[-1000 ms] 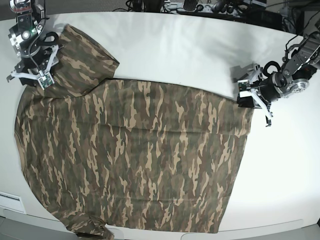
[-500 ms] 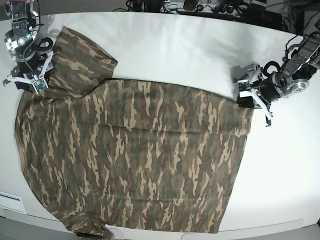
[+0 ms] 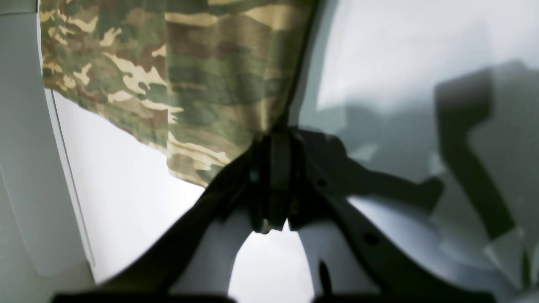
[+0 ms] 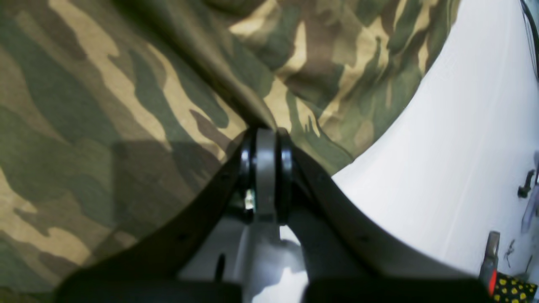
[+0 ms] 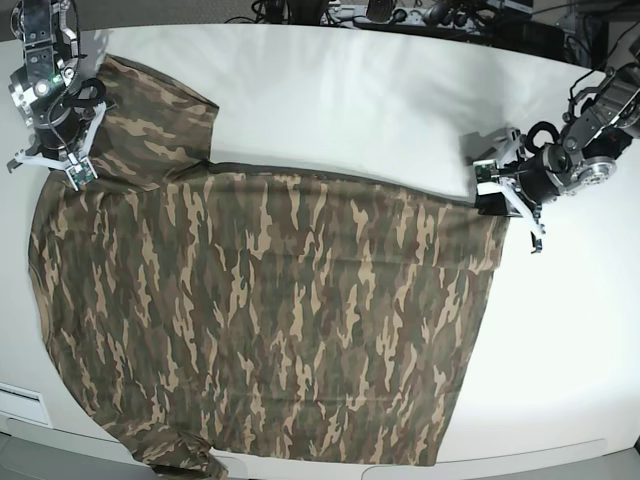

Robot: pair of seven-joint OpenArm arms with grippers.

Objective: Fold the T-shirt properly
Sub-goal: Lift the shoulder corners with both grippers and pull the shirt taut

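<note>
Shirt: the large short-sleeved camouflage cloth T-shirt point(image 5: 265, 320) in olive, brown and tan lies spread flat over most of the table, its body running from the left edge toward the near edge, one sleeve laid out at the far left corner.
Right gripper: the black-fingered right gripper point(image 4: 265, 139), at the far left corner in the base view, has its jaws pressed together on a ridge of the sleeve cloth; a crease rises from the pinch.
Left gripper: the left gripper point(image 3: 273, 139), at the shirt's far right corner in the base view, is likewise clamped on the fabric's edge, the cloth hanging away from the closed tips.
Why held so: with one corner pinched at each end of the far edge, the arms look set to stretch that edge taut or lift it over for a fold; that is my reading.
Surface: the smooth white table point(image 5: 400, 110) is bare beyond the shirt and carries soft shadows.
Room: dark cables and equipment point(image 5: 400, 15) crowd the far rim.
</note>
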